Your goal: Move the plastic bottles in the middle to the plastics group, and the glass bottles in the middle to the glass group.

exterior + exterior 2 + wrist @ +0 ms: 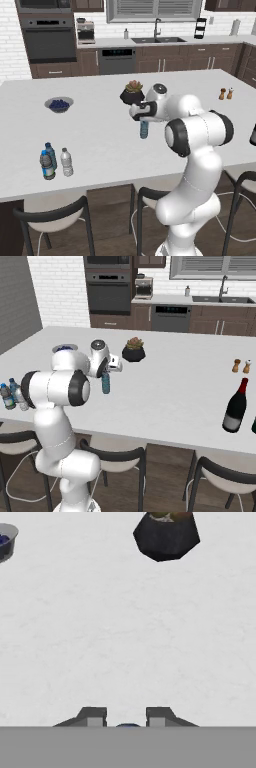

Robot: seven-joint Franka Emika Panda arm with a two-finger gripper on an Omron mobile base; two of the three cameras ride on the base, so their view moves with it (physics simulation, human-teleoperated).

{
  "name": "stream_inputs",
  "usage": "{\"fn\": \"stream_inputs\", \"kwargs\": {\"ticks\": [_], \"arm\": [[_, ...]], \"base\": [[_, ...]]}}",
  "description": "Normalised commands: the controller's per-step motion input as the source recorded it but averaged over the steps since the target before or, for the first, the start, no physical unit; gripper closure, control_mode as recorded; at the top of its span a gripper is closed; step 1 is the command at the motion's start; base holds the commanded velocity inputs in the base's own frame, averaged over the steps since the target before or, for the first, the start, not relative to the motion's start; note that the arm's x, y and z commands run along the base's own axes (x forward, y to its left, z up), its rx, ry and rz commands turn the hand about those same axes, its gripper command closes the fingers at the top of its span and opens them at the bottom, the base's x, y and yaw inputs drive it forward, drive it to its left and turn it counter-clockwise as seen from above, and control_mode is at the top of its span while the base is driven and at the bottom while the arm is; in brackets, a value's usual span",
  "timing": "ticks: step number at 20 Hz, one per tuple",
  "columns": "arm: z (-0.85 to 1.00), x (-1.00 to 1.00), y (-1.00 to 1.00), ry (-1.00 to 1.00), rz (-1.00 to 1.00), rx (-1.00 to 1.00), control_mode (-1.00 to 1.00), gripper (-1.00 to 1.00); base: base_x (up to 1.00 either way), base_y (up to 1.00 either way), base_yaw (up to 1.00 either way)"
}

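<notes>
My gripper (pixel 143 117) is shut on the top of a blue-tinted plastic bottle (pixel 144 129), which stands upright under it over the middle of the counter. I cannot tell whether its base touches the surface. In the right base view the same plastic bottle (pixel 105 383) hangs below the gripper (pixel 106 372). Its blue cap (pixel 128 725) peeks between my fingertips (pixel 95 716) in the hand view. The plastics group (pixel 48 161) stands near the counter's front left, with a clear white-capped bottle (pixel 66 162) beside it. A dark glass bottle (pixel 235 406) with a red neck stands far right.
A black pot with a plant (pixel 133 93) sits just beyond the gripper. A bowl of blue berries (pixel 59 104) lies to the left. Salt and pepper shakers (pixel 226 93) stand at the back right. Stools (pixel 54 220) line the counter's near edge (pixel 100 186).
</notes>
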Motion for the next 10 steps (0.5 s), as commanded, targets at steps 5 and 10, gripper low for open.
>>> {"fn": "stream_inputs", "kwargs": {"ticks": [5, 10], "arm": [[0.6, -0.16, 0.78, 0.0, 0.12, 0.0, -1.0, 1.0], [0.49, -0.06, 0.99, 0.0, 0.18, -0.01, -1.0, 1.0]], "base": [[0.0, 0.0, 0.0], [0.0, 0.0, 0.0]]}}
